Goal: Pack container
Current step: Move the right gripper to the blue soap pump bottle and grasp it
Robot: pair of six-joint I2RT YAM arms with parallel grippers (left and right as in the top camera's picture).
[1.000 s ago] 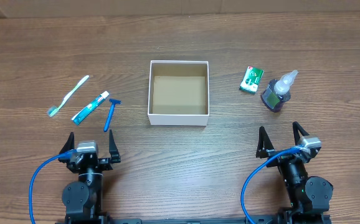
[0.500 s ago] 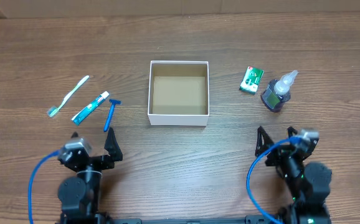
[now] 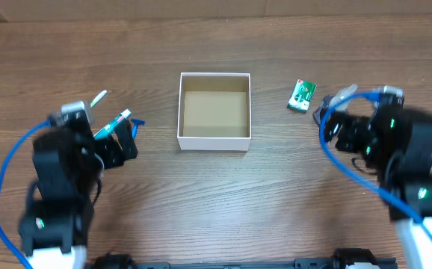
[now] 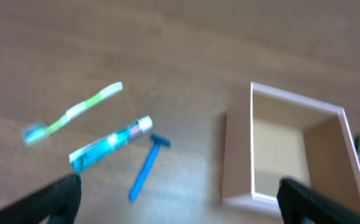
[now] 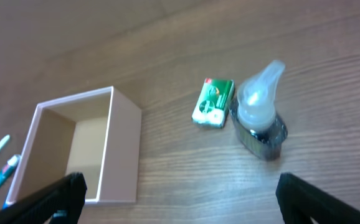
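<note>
While the left gripper point(image 4: 181, 200) and right gripper point(image 5: 181, 198) hang spread and empty, the box point(image 3: 214, 142) sits on the tabletop point(image 3: 216, 213) between them. The toothpaste point(image 4: 108, 144) and razor point(image 4: 146, 169) lie close together, so a pinch could knock one, and the bottle point(image 5: 259, 118) might slip.

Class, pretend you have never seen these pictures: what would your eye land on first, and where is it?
The open white container, brown and empty inside, sits mid-table. Left of it lie a toothbrush, toothpaste tube and blue razor; right of it, a green-and-white packet and a dark bottle with a clear nozzle. The left arm hangs over the first group, the right arm over the second.
</note>
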